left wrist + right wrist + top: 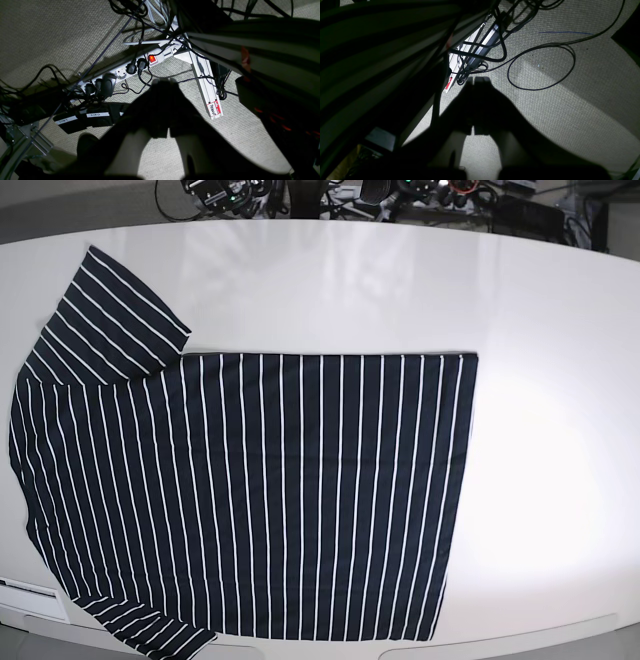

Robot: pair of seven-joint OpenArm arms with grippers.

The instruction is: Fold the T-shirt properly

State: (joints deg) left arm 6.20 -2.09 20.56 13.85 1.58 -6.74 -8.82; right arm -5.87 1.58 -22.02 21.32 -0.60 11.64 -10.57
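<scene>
The T-shirt (280, 490), dark with thin white stripes, lies spread flat on the white table (540, 330) in the base view. Its hem is toward the right, one sleeve (110, 310) points to the back left, and the other sleeve (150, 630) is at the front left edge. Neither arm shows in the base view. In the left wrist view my left gripper (163, 81) is a dark silhouette over the carpet, fingers together and holding nothing. In the right wrist view my right gripper (477, 79) looks the same, shut and empty above the floor.
Below are carpet, a white power strip (125, 72) with a lit red switch, tangled cables, and an aluminium leg (207, 82) labelled PEANUT. A black cable loop (545, 67) lies on the carpet. A blurred dark-and-pale striped surface (370, 50) is close beside both wrist cameras.
</scene>
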